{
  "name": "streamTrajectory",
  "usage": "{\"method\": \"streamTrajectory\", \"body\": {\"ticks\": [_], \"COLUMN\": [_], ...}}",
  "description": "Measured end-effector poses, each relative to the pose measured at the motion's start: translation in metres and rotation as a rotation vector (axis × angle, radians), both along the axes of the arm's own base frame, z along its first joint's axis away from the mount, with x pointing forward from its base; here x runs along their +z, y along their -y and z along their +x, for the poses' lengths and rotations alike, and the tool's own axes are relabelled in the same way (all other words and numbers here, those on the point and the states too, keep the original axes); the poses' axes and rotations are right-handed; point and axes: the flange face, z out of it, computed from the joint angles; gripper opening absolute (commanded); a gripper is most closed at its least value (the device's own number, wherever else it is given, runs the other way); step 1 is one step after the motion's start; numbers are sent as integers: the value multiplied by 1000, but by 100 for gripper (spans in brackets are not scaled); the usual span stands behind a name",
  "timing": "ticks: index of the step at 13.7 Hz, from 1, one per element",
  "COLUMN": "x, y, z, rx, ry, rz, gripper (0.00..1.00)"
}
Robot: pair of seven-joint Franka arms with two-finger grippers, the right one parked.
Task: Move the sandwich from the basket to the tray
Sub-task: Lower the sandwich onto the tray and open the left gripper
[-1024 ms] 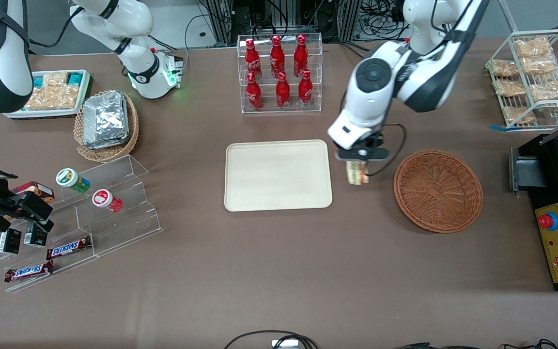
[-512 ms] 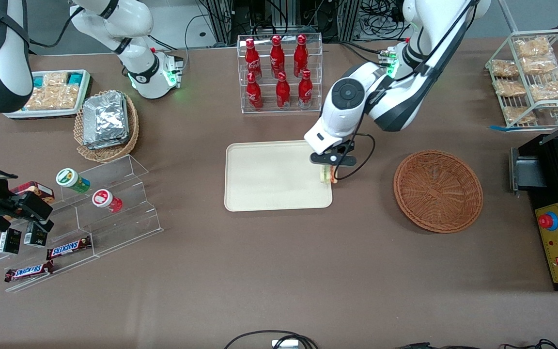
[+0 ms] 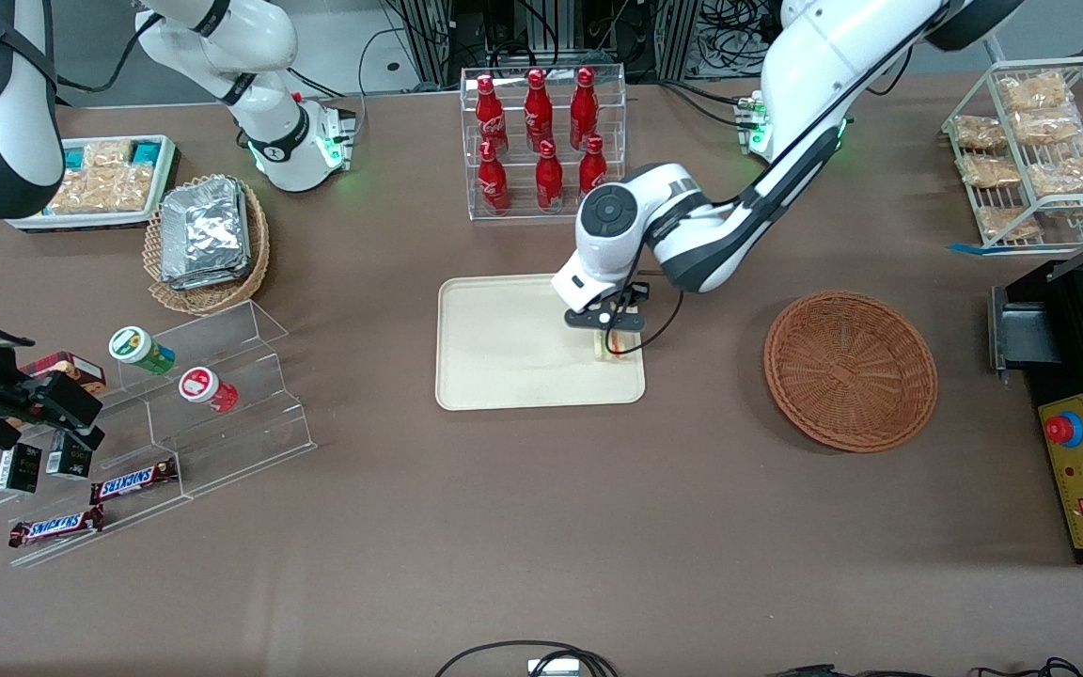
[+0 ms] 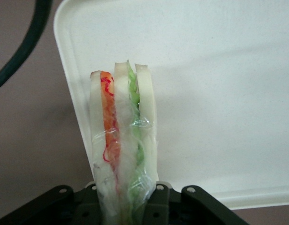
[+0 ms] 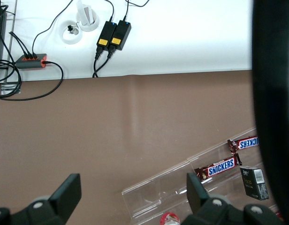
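front view: gripper (image 3: 609, 331) low over the tray (image 3: 504, 348), at about 3 o'clock on it, near the edge toward the basket (image 3: 850, 369). jaws closed on the sandwich (image 3: 609, 348), pinched at its upper end, hanging down to the tray surface or just above it; contact cannot be told. basket at 3 o'clock from the tray, well apart, nothing in it. rack of red bottles (image 3: 541, 136) at 12 o'clock from the tray.

left wrist view: sandwich (image 4: 122, 140) held upright between the black fingers (image 4: 156, 206), narrow grip on the wrapped end. three pale bread slices, orange-red filling in one gap, green in the next, clear wrap crinkled round the middle. tray (image 4: 219, 93) under it, rounded corner and rim close by, brown table (image 4: 32, 140) just past the rim.
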Motion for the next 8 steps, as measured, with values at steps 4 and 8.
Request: {"method": "streamTrajectory", "body": {"ticks": [4, 8], "x": [-23, -26], "y": [11, 13], "z": [-13, -15], "rx": [-61, -77], "ry": [13, 22], "rz": [16, 20], "gripper": [0, 93]}}
